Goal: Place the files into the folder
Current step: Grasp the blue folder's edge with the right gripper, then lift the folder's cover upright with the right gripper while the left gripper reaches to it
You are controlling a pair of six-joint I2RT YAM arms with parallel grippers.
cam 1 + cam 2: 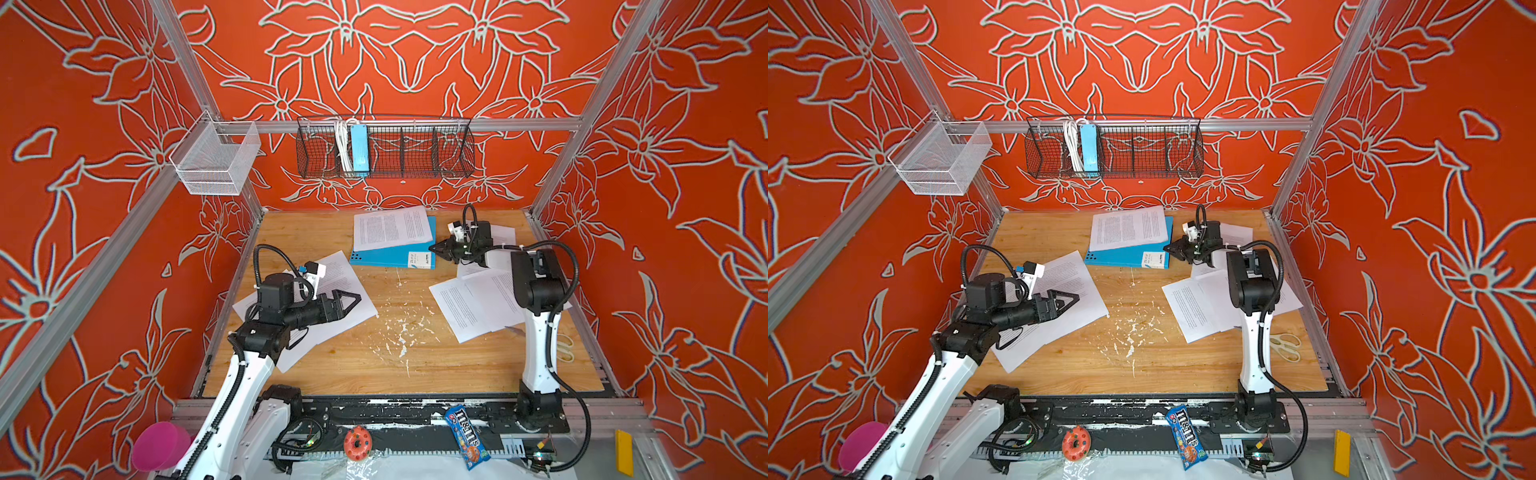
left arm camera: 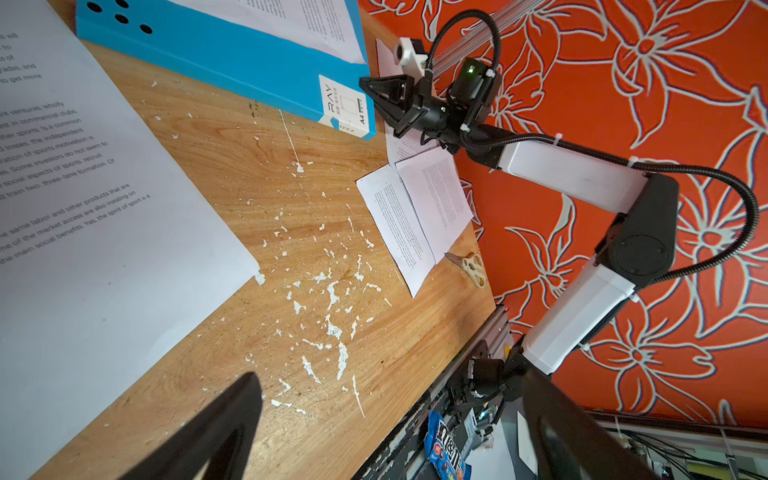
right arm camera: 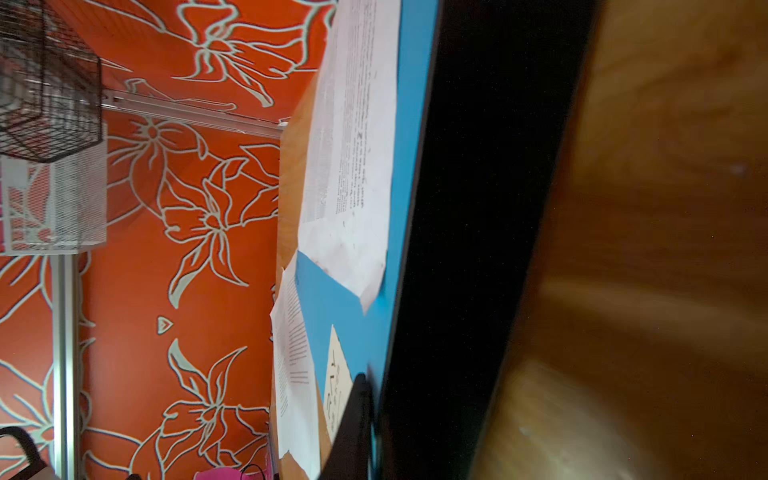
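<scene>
Jaws of my right gripper (image 1: 434,248) are squeezed shut on the corner of the folder (image 1: 386,258), right by its white label. Jaws of my left gripper (image 1: 354,300) stand wide open and hold nothing. They hang over the papers on my left.

The biggest thing is the wooden table (image 1: 374,365). The papers, folder and scissors lie on it. Next come the papers: one messy bunch (image 1: 357,320) under my left arm and one bunch (image 1: 465,307) under my right arm. I think none of them are in the folder yet. The blue folder lies at the back of the table. One more sheet (image 1: 390,228) lies on top of it. Small things come last: scissors (image 1: 1285,347) near the right edge, and little white flecks (image 1: 399,328) in the middle.

From my right wrist I see blue on one side of my finger and black on the other. So I think I hold only the top cover. The job now is to open it. I should lift slowly and hold tight, because the cover looks thin and could slip out. The sheet on top will likely slide off, so I should tip the cover gently. My left gripper should wait close by, ready to bring papers in.
</scene>
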